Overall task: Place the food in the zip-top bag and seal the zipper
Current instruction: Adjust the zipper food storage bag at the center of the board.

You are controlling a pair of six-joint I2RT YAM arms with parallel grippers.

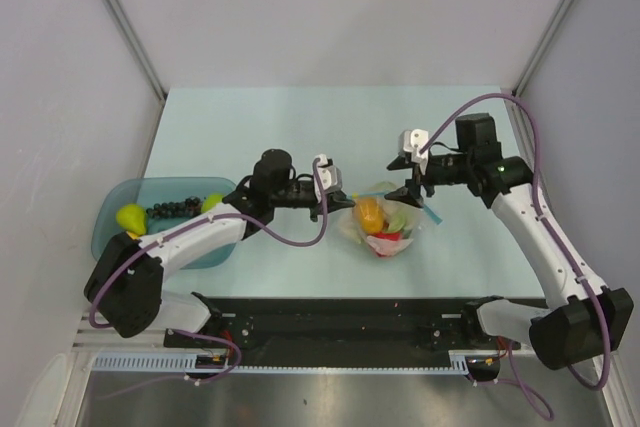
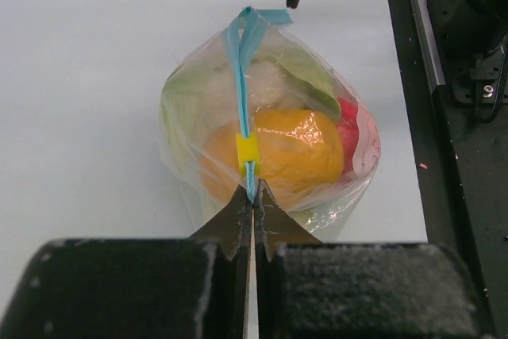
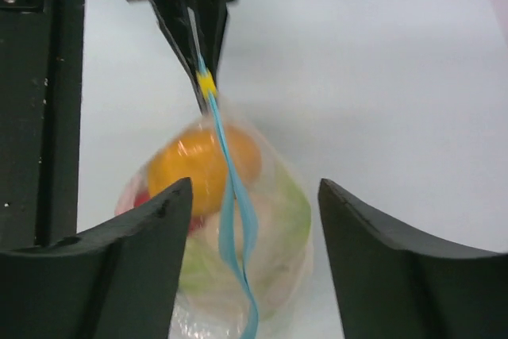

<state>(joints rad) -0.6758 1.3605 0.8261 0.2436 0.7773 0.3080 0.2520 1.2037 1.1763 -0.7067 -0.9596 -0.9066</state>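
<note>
Left gripper (image 2: pixel 252 196): jaws pressed together on the near end of the zipper (image 2: pixel 240 77), just behind a yellow tab (image 2: pixel 248 155). Right gripper (image 3: pixel 252 192): jaws spread wide, straddling the far stretch of the strip without touching it. The zip-top bag (image 2: pixel 305 77) stands bulging on the table (image 1: pixel 260 127) between the two arms, mouth uppermost, holding an orange fruit (image 2: pixel 294 148), lettuce (image 2: pixel 214 93) and a red apple (image 2: pixel 349 121). A teal bowl (image 1: pixel 120 197) sits well apart, beside the left arm. The film is probably thin, soft and slippery, and the load light. The blue strip is likely the stiffest part (and so the best place to pinch). Toward the right gripper its two lips seem to part, so that end probably remains unsealed.
</note>
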